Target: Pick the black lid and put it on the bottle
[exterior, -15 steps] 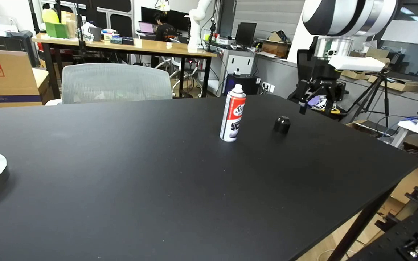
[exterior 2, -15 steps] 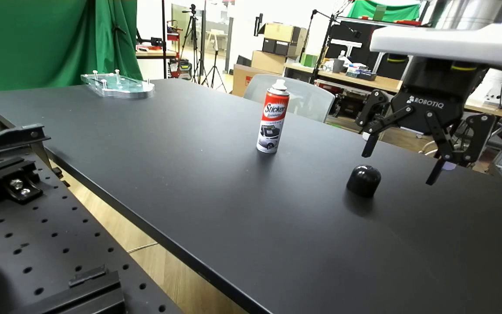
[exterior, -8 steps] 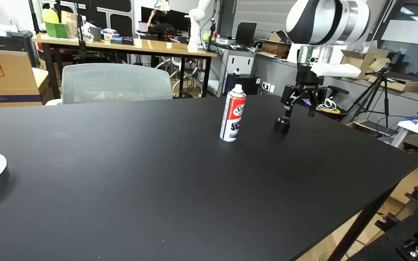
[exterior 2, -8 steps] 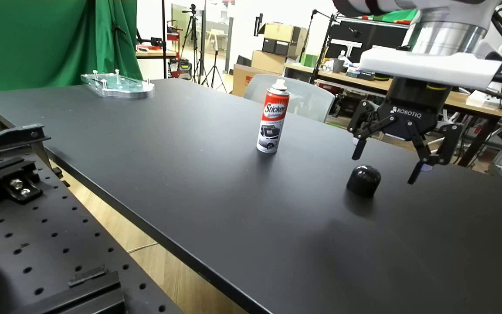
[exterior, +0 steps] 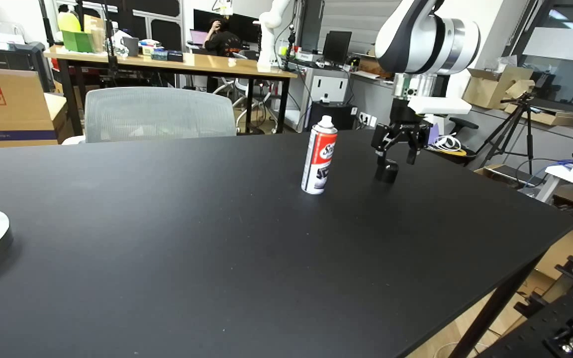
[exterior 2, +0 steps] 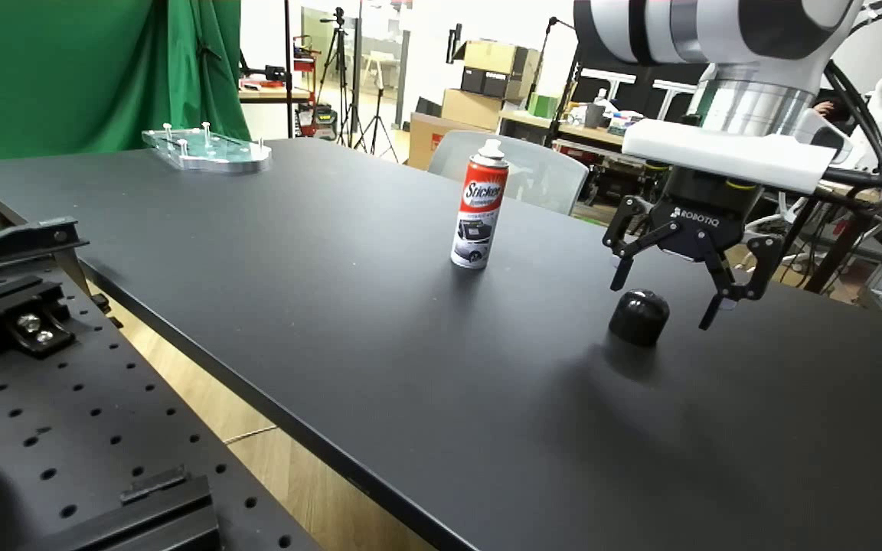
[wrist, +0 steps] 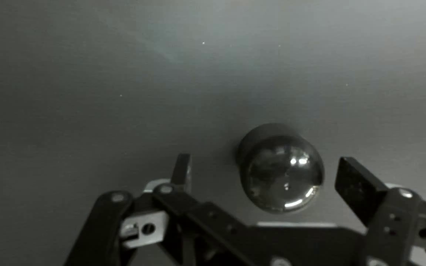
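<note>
Black lid [exterior 2: 639, 317]: on the dark table [exterior 2: 380, 337], with its round, shiny end up.
Bottle [exterior 2: 479, 207]: standing straight up on the same table, near the lid, with bare table between them. It is white and red, with a white nozzle on top and the word "Sticker" on the red part.
Gripper [exterior 2: 661, 308]: black, pointing down, just over the lid. It says ROBOTIQ on the front.
Fingers [wrist: 359, 188]: spread wide apart. In the wrist view the lid shows in the gap, closer to the finger at the right of that picture, with a bit of table on each side. The tips look up off the table.
Arm [exterior: 416, 49]: white, dark and silver, coming down from the top in both exterior views.
Chair [exterior: 159, 114]: grey, behind the table in both exterior views.
See-through slab [exterior 2: 219, 164]: at the far end of the table in an exterior view, with white pegs sticking up.
Curtain [exterior 2: 66, 84]: big and green, behind that end.
Person [exterior: 224, 44]: far back in an exterior view, one hand up by the head.
</note>
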Controlling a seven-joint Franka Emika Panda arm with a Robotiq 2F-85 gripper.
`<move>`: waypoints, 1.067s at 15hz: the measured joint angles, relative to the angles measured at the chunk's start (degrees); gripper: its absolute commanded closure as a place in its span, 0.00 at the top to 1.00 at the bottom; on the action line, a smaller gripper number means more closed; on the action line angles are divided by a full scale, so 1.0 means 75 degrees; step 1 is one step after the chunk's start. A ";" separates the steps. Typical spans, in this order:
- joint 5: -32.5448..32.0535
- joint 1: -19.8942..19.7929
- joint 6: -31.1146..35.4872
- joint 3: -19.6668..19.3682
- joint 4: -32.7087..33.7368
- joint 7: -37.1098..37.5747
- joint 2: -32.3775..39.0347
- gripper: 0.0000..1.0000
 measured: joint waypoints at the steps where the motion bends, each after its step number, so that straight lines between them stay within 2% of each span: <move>1: 0.0000 0.0000 -0.0052 0.0009 0.0090 -0.0005 0.0069 0.67; 6: 0.0004 -0.0026 -0.0239 0.0080 0.0304 -0.0072 0.0210 0.32; 11: 0.0008 -0.0060 -0.0365 0.0184 0.0320 -0.0210 0.0007 0.32; 16: -0.0014 0.0067 -0.0947 0.0238 0.0266 -0.0258 -0.0871 0.32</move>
